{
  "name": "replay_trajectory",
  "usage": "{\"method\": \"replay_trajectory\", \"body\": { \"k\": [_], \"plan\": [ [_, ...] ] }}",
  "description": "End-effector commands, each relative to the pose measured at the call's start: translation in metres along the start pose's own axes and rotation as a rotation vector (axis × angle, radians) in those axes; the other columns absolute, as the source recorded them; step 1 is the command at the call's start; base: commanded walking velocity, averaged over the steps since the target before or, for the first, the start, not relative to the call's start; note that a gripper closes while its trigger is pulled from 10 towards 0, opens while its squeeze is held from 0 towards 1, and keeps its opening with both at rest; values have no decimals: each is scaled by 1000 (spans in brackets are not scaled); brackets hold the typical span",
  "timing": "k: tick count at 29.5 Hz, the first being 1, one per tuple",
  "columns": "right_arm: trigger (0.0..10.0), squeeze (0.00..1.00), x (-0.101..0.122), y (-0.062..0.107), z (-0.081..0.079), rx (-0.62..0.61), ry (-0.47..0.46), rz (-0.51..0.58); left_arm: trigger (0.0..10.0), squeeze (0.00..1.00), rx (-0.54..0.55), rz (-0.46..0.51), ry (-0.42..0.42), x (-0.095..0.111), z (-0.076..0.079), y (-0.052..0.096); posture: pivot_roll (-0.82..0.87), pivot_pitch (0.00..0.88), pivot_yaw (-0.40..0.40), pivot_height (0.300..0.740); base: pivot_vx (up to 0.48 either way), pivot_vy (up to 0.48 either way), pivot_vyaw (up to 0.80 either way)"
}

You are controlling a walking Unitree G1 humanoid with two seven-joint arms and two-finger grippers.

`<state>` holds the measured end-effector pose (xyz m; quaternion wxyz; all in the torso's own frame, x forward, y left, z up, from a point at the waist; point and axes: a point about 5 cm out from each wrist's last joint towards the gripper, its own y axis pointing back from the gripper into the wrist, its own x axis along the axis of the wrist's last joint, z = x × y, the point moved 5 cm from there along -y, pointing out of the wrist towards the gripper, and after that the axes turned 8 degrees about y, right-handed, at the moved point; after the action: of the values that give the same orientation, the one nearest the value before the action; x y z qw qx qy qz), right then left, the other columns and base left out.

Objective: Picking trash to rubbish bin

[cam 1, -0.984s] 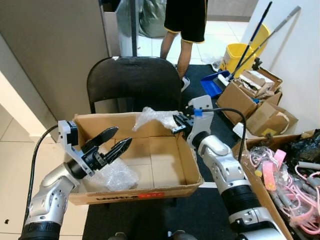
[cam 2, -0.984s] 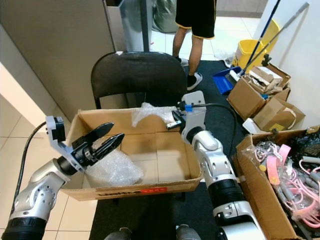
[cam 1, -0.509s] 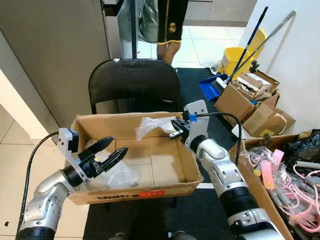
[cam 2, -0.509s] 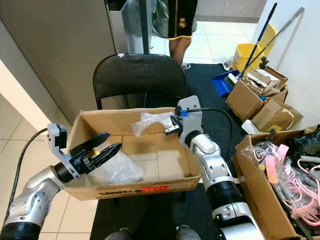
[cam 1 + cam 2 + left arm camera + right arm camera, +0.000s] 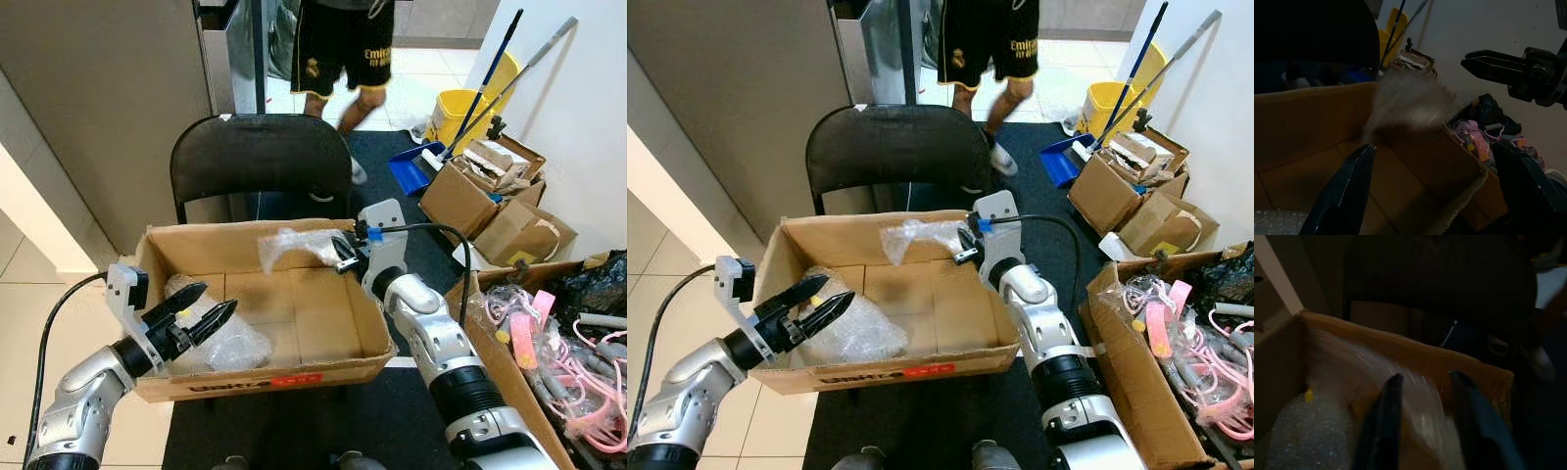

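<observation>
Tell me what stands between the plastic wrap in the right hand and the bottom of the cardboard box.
Nothing visible. The right hand holds the clear plastic wrap above the cardboard box, whose floor below it is bare; the bubble wrap lies nearer the left hand.

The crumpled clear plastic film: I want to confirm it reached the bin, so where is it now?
In the left eye view, the crumpled clear plastic film hangs from the right gripper over the back right of the open cardboard box, in front of the black chair.
</observation>
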<state>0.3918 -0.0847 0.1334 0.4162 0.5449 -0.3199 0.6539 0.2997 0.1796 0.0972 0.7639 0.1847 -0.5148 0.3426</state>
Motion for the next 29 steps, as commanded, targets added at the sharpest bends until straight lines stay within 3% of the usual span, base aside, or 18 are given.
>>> {"method": "replay_trajectory", "body": {
  "k": [1,7,9,10,11,14,17,19,21,22,27,29],
  "plan": [
    [10000,1000,-6,0,-3,12,6,-18,10000,0,23,-28,-3,-6,-4,6,41,132,-11,740,0,0,0],
    [10000,1000,-7,1,0,-4,7,-20,10000,0,13,-32,-8,-6,-3,2,43,133,-1,740,0,0,0],
    [10000,1000,-8,4,9,-18,-5,-19,10000,0,4,-34,-9,-6,-1,0,41,134,4,740,0,0,0],
    [10000,812,-8,8,17,-37,-33,-13,10000,0,-2,-35,-8,-6,-1,-2,38,134,6,740,0,0,0],
    [10000,0,-7,11,26,-59,-66,3,10000,0,-8,-37,-8,-6,0,-3,38,134,6,740,0,0,0],
    [10000,0,-3,17,40,-92,-132,40,10000,0,-16,-39,-9,-7,2,-5,38,134,6,740,0,0,0],
    [10000,0,8,30,56,-81,-300,147,10000,0,-28,-40,-3,-9,4,-10,31,134,12,740,0,0,0],
    [10000,0,12,41,53,2,-356,199,10000,0,-34,-47,-2,-12,6,-15,31,134,12,740,0,0,0],
    [10000,0,12,41,53,2,-356,199,10000,0,-34,-47,-2,-12,6,-15,31,134,12,740,0,0,0],
    [10000,0,16,54,41,128,-389,244,10000,0,-33,-50,1,-15,8,-19,16,135,17,740,0,0,0],
    [10000,0,20,71,22,283,-411,279,10000,0,-34,-61,6,-19,9,-23,13,134,22,740,0,0,0],
    [10000,0,17,82,5,395,-416,265,10000,0,-22,-85,0,-24,9,-25,13,134,22,740,0,0,0]
  ]
}}
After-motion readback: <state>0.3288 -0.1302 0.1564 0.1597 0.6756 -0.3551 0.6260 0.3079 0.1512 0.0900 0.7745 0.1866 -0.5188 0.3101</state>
